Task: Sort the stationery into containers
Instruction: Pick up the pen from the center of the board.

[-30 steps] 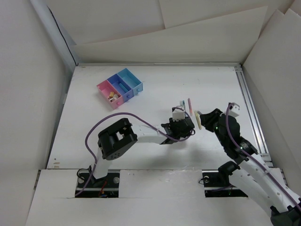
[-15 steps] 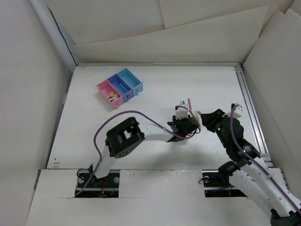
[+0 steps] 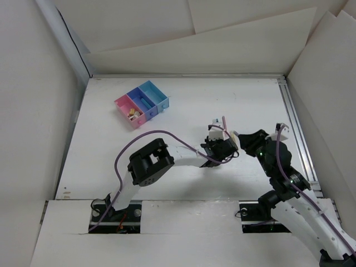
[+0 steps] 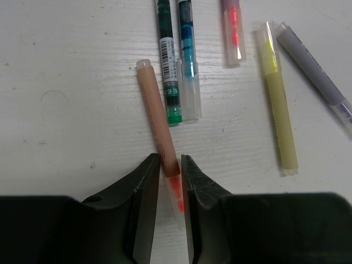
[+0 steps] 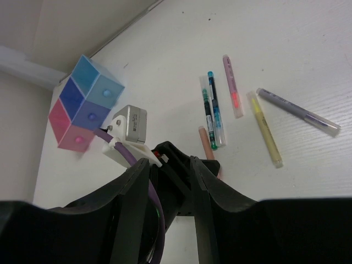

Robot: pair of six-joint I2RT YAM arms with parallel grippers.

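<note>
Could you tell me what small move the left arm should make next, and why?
Probably close the left gripper fully before lifting. Its fingers closely flank the orange-tipped end of the peach highlighter, which lies flat on the table, and a firm pinch isn't evident yet.

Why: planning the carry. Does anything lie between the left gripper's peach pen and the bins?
Nothing visible does. The left gripper has its fingers around the peach pen; no object shows on the table between it and the bins. Other pens lie on its far side.
</note>
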